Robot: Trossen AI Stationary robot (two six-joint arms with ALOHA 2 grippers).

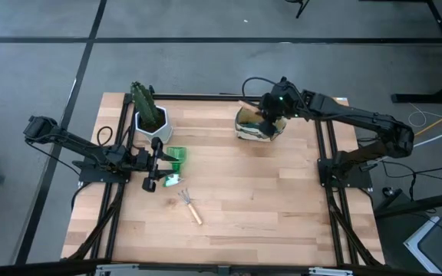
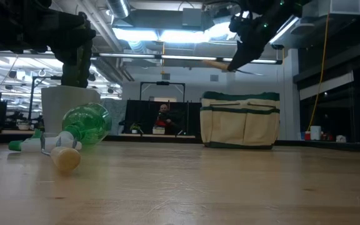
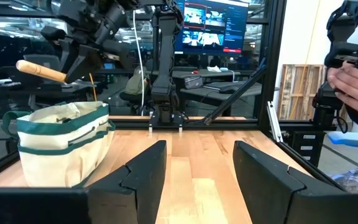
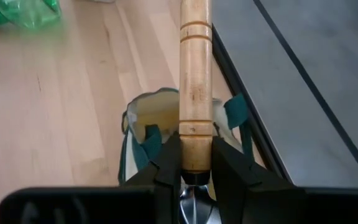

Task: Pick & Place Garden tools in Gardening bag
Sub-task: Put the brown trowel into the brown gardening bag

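Right gripper [image 4: 194,168] pinches the trowel [image 4: 195,87] by its wooden handle, directly above the bag [image 1: 256,126]; the handle lies roughly level, pointing away. Left gripper [image 3: 194,180] waits spread, near the rake [image 1: 189,205].

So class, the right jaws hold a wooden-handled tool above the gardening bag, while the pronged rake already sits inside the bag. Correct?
Not quite. The pronged rake lies on the table, outside the gardening bag, as the high view shows. The right gripper does hold a wooden-handled tool above the bag.
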